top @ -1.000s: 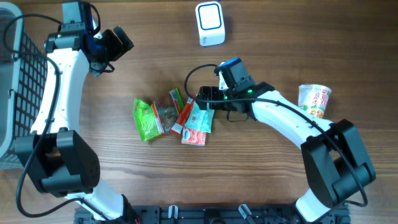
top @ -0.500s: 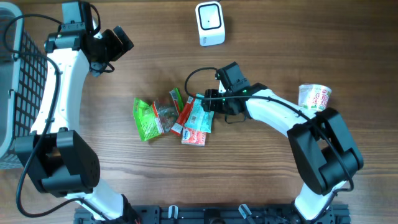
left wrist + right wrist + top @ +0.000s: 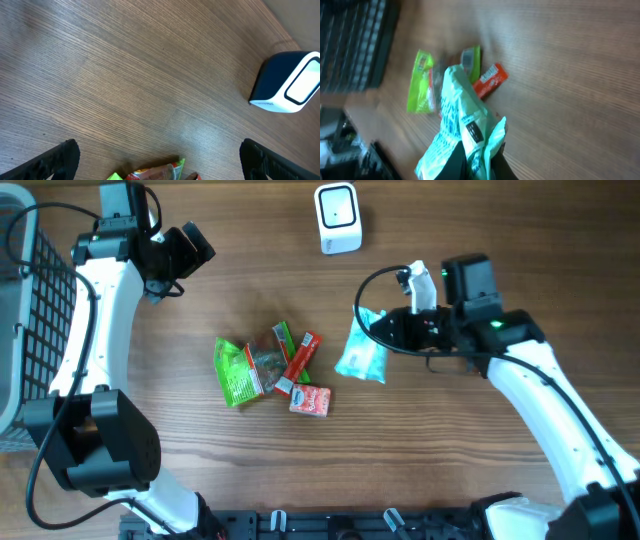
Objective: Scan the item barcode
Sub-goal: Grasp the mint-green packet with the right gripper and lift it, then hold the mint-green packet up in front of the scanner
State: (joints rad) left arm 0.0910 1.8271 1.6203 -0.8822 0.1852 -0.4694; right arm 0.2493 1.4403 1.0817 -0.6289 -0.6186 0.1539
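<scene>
My right gripper point(image 3: 385, 332) is shut on a pale teal snack packet point(image 3: 361, 354), holding it above the table, to the right of the pile. In the right wrist view the packet point(image 3: 456, 120) stands crumpled between my dark fingers point(image 3: 454, 166), with a small black printed patch point(image 3: 473, 131) facing the camera. The white scanner point(image 3: 337, 218) stands at the far middle of the table, and it also shows in the left wrist view point(image 3: 290, 82). My left gripper point(image 3: 190, 246) hovers open at the far left, with nothing between its fingers point(image 3: 59, 159).
A pile of snack packets lies mid-table: a green one point(image 3: 237, 370), a red stick point(image 3: 301, 358), a red-pink one point(image 3: 311, 400). A dark wire basket point(image 3: 22, 310) stands at the left edge. The right arm point(image 3: 540, 395) crosses the right side.
My right gripper has shut on the teal packet, lifted it off the pile and carried it to the right. The left arm has not moved.
</scene>
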